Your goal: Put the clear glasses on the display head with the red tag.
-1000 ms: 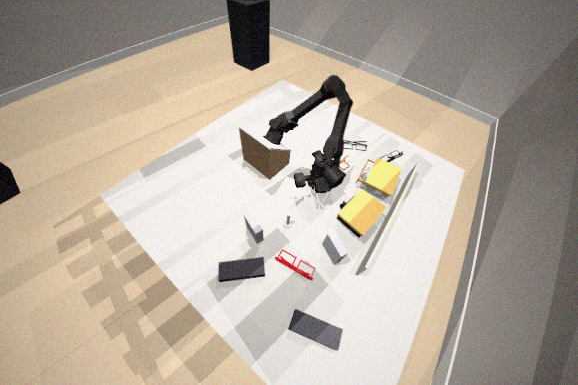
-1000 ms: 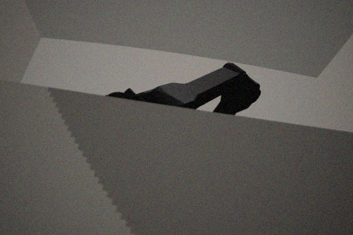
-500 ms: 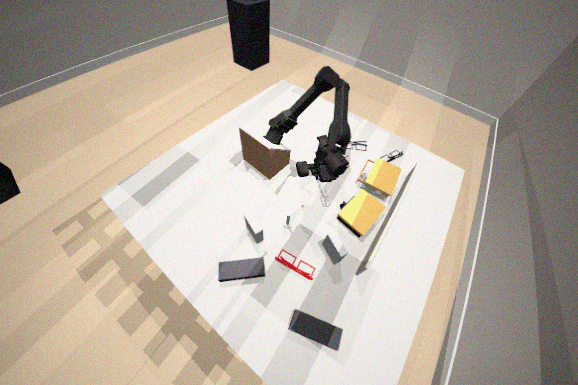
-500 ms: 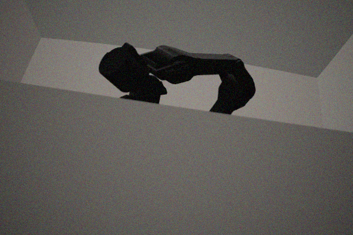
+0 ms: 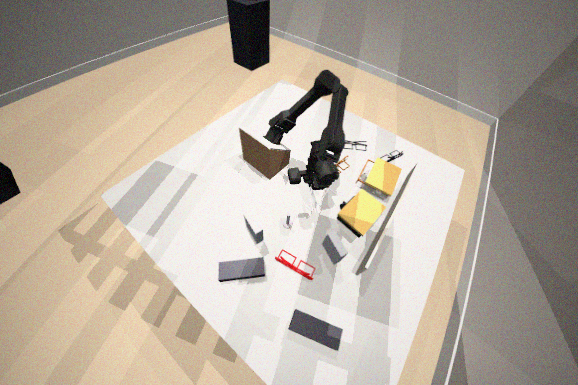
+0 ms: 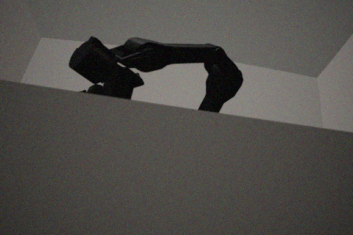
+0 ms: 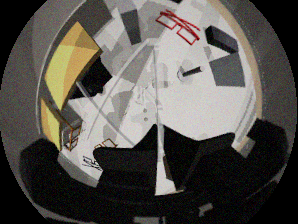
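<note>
My gripper (image 5: 316, 187) (image 7: 157, 126) points down over the white table and is shut on the clear glasses (image 5: 316, 201) (image 7: 160, 117). In the wrist view one thin temple runs between the fingertips and other pale bars spread to the left. The glasses are faint, so their exact tilt is hard to tell. Two blocks with yellow tops, the nearer one (image 5: 362, 212) (image 7: 72, 62) and the farther one (image 5: 382, 177) (image 7: 50, 117), stand right of the gripper in the top view. They may be the display heads; I make out no red tag. The exterior view shows only the arm behind a wall.
Red glasses (image 5: 296, 266) (image 7: 179, 26) lie on the white table (image 5: 200, 221). Orange-framed glasses (image 7: 73, 136) and black glasses (image 5: 355, 145) lie near the arm. A brown box (image 5: 265, 155), a long upright panel (image 5: 387, 221), a small peg (image 5: 288, 221) (image 7: 192, 71) and several dark blocks stand around.
</note>
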`<action>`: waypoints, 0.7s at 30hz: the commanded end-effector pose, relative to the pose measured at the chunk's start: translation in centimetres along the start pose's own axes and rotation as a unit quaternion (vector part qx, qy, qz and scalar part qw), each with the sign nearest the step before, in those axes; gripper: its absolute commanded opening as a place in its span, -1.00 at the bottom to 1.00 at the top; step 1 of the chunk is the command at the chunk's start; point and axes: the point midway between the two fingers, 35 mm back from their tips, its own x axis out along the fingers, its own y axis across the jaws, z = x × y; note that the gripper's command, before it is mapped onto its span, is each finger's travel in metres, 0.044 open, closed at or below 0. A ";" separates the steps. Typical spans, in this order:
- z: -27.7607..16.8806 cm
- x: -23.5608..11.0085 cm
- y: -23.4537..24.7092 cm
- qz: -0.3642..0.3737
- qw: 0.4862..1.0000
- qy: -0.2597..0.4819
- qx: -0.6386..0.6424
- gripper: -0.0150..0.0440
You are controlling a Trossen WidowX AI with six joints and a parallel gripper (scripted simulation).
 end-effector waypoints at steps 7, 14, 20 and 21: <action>3.3 -0.3 -5.5 -0.005 1.000 -0.004 -0.001 -0.49; 4.8 -0.1 -9.7 -0.004 1.000 -0.002 -0.002 -0.49; 5.6 0.3 -13.4 -0.001 1.000 0.001 -0.003 -0.49; 5.6 0.4 -13.9 -0.001 1.000 0.002 -0.003 -0.49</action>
